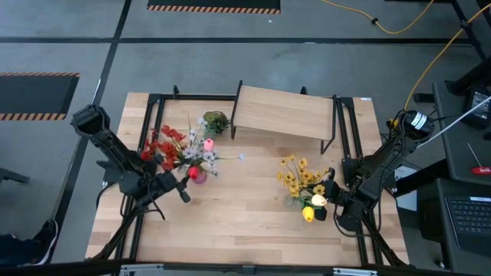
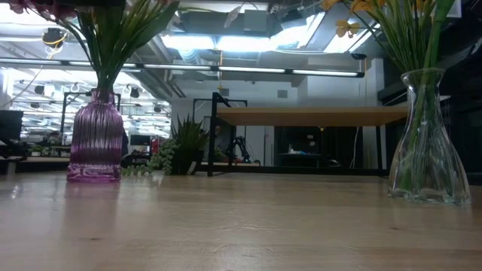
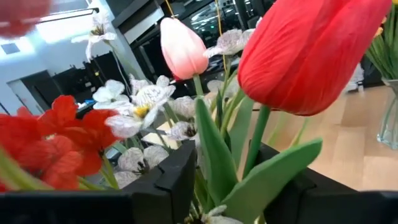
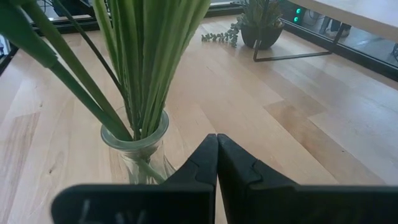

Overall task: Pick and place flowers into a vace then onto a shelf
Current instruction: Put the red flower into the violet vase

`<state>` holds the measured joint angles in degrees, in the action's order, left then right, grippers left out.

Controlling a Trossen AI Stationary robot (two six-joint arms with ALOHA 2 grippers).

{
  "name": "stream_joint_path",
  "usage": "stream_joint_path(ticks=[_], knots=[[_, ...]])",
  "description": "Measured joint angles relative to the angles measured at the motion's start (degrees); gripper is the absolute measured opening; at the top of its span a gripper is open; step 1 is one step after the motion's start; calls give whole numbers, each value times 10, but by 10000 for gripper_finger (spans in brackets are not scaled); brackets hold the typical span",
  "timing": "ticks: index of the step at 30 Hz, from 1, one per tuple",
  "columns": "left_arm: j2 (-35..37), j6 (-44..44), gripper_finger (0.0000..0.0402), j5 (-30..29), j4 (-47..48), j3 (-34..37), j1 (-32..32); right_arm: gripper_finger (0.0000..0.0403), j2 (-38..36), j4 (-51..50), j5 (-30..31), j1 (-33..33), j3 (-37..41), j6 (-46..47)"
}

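Note:
A purple ribbed vase [image 2: 94,143] holds red clusters [image 1: 163,144], white blossoms [image 3: 140,102], a pink tulip [image 3: 182,46] and a red tulip [image 3: 311,50]. My left gripper [image 3: 239,193] is open and level, with the red tulip's stem [image 3: 258,146] and leaves between its fingers. A clear glass vase [image 4: 135,146] with yellow flowers [image 1: 295,178] stands at the right. My right gripper [image 4: 216,155] is shut just beside it, holding nothing. The shelf [image 1: 284,113] stands at the table's far side. My left gripper comes at the red tulip level, from the table's near left, its fingers [image 3: 177,177] on either side of the stem and a leaf [image 3: 214,162] below the bloom. Whether the fingers touch them, I cannot tell.
A small potted green plant [image 1: 215,123] stands by the shelf's left leg. A yellow and a white tulip bud [image 1: 311,208] show close to my right gripper. Bare wooden tabletop [image 1: 245,207] lies between the two vases and toward the near edge.

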<state>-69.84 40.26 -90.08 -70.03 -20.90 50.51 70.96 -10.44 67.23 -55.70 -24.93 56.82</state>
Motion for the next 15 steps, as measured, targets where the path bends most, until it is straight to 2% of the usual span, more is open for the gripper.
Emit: stream_joint_path(ticks=[6,15], knots=[[0,5,128,0,9,0,8,12,0,0,0,0,0,0],[0,14,175,0,9,-5,35,12,0,0,0,0,0,-1]])
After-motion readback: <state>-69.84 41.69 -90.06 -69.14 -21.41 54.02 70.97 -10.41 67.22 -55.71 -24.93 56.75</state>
